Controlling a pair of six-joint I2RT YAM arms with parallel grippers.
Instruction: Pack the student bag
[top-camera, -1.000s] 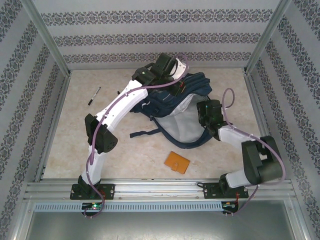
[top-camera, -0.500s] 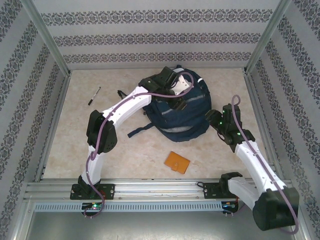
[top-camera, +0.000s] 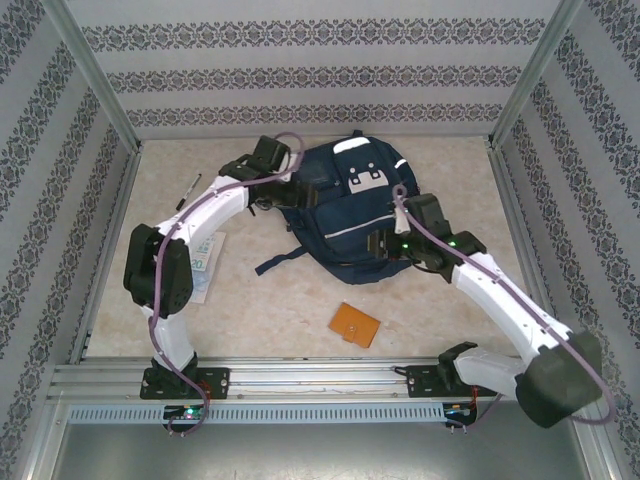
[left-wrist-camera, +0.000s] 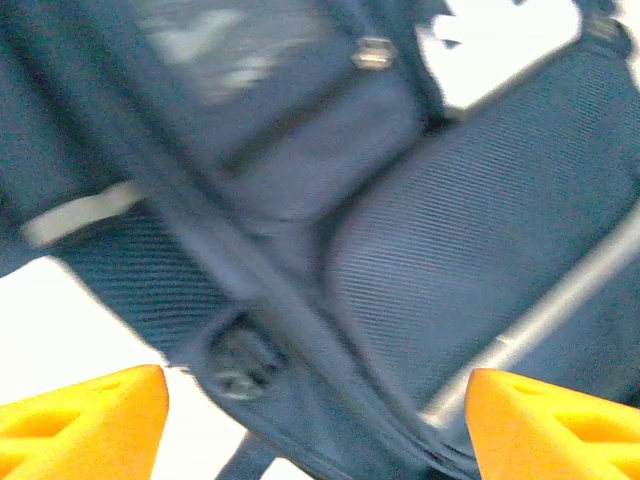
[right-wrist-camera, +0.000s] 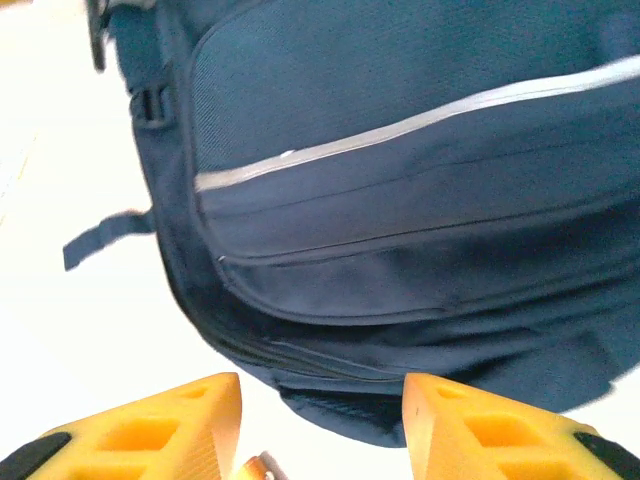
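At mid-surface (top-camera: 280, 320), student bag (top-camera: 350, 205) lies closed; left gripper (left-wrist-camera: 315, 425) jaws wide, right gripper (right-wrist-camera: 320, 425) jaws half-parted, both empty; best locate zip pull first

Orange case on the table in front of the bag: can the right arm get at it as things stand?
Probably yes. The orange case lies alone on the table, with nothing on it. The right gripper is open at the student bag's near edge, with only bare surface between them.

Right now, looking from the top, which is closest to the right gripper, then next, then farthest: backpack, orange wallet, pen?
1. Backpack, just beside the right gripper.
2. Orange wallet, toward the front.
3. Pen, far left.
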